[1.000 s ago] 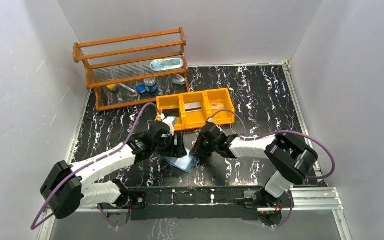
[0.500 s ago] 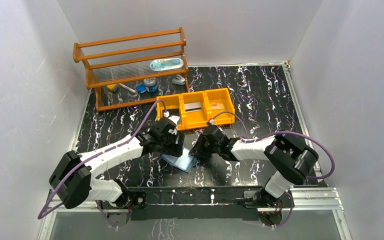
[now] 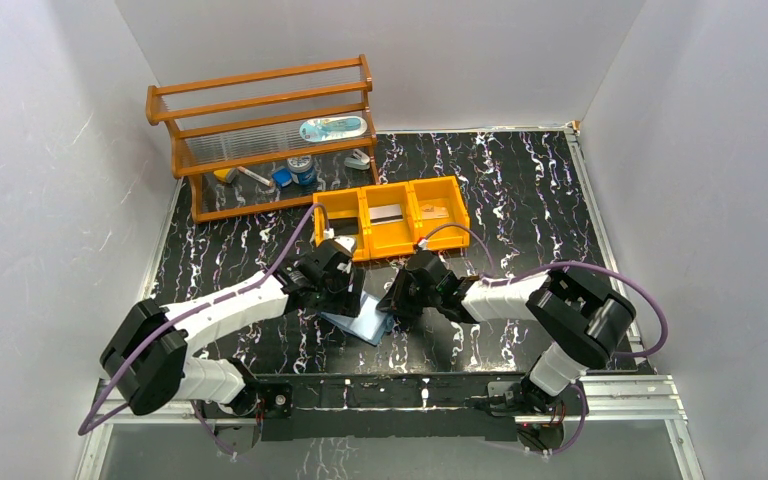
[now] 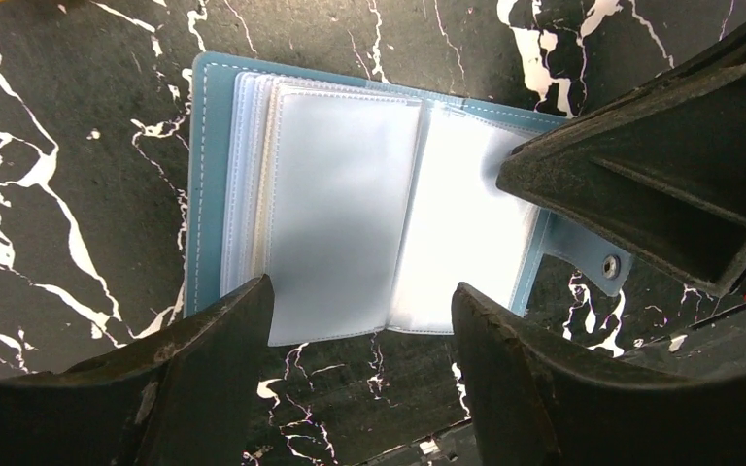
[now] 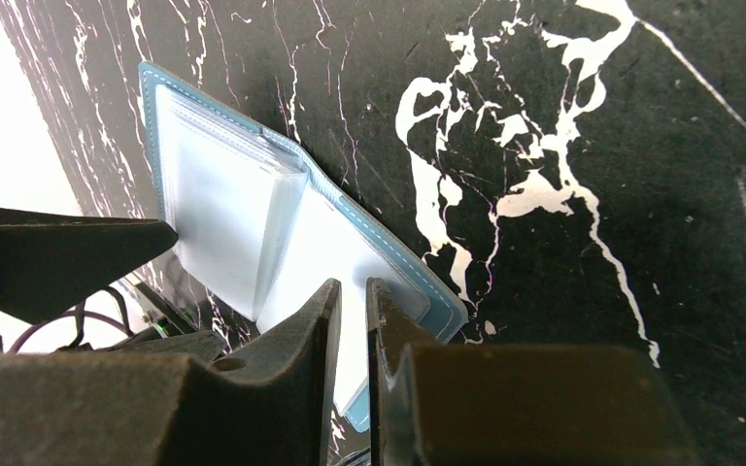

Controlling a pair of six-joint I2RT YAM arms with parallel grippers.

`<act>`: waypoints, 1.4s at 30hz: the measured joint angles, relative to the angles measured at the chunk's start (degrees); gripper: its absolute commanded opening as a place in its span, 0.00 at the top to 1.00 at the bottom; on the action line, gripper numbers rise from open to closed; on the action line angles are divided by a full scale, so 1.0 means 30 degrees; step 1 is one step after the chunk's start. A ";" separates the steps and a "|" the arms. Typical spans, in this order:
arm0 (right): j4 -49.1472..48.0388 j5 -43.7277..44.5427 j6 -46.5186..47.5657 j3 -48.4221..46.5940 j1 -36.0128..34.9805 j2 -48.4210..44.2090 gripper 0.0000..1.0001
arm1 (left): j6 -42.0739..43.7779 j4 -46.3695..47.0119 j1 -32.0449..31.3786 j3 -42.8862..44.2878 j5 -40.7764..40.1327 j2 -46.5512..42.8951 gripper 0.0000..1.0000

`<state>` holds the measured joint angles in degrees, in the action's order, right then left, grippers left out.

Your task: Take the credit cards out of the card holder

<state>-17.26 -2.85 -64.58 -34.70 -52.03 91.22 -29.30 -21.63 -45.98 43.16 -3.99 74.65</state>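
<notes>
The light blue card holder (image 4: 350, 214) lies spread open on the black marbled tabletop (image 3: 520, 200) between the two arms, its clear inner pockets facing up. The left tool (image 4: 359, 296) hangs just above it with its fingers wide apart, while the right tool (image 5: 353, 291) has its fingers drawn almost together, only a slit between them, their tips on the right-hand page near the snap tab. Behind them, a silver-grey card (image 3: 387, 213) lies in the middle compartment of the orange tray (image 3: 392, 250) and a tan card (image 3: 434, 212) in its right one.
</notes>
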 measured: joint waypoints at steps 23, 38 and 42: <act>-0.1195 -0.0175 -0.0495 0.0583 0.0051 0.0087 0.74 | -0.1253 0.0605 0.0000 -0.0291 0.1588 0.0182 0.18; -0.2222 -0.0160 -0.0903 0.1122 0.0058 0.0080 0.74 | -0.1115 -0.0219 0.0029 0.0459 -0.0911 -0.0087 0.21; -0.2251 -0.0175 -0.0925 0.1129 0.0058 0.0095 0.74 | -0.1224 0.0058 0.0029 0.0189 -0.0503 0.0430 0.24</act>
<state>-24.01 -3.38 -67.35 -31.31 -51.86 91.50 -32.97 -21.45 -45.89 43.72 -5.50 75.94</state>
